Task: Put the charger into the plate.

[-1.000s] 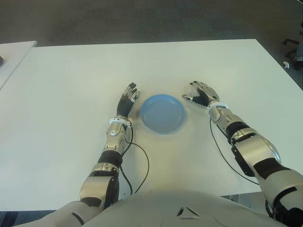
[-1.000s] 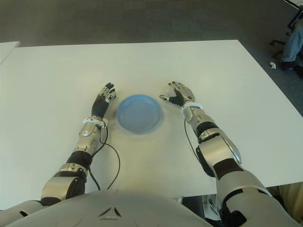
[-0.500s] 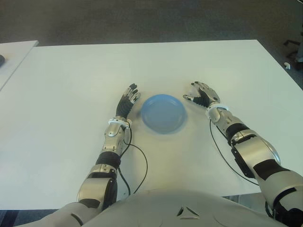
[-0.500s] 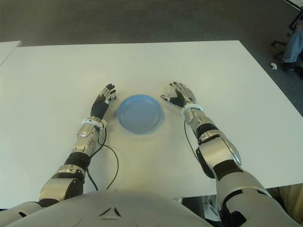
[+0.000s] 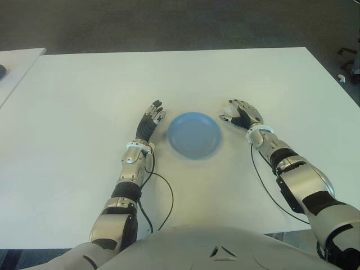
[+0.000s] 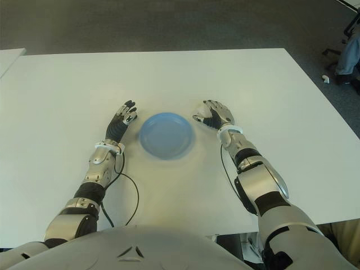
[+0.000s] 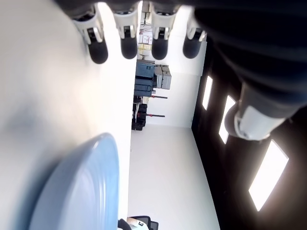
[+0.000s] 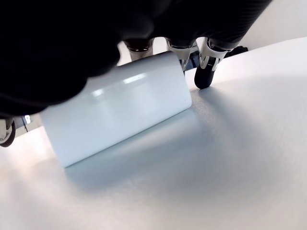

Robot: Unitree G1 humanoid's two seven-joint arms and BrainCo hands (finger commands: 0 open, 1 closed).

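Note:
The blue plate [image 5: 193, 135] lies on the white table [image 5: 84, 95] between my two hands. Just right of it, my right hand [image 5: 241, 114] is cupped palm-down over the charger. The right wrist view shows that charger [image 8: 120, 108] as a white rectangular block, tilted, its lower edge at the table, with my fingers [image 8: 204, 76] curled past its far side. From the eye views the charger is almost wholly hidden under the hand. My left hand [image 5: 151, 119] shows just left of the plate, fingers [image 7: 128, 45] straight and holding nothing, with the plate's rim [image 7: 76, 191] close by.
Black cables [image 5: 163, 191] run from both wrists back toward my body. A second white table [image 5: 17, 62] stands at the far left. Dark carpet lies beyond the far edge, and a chair base [image 6: 349, 50] shows at the far right.
My right hand has settled slightly lower and to the right, fingers no further closed over the charger. The left forearm has shifted a little; the plate has not moved.

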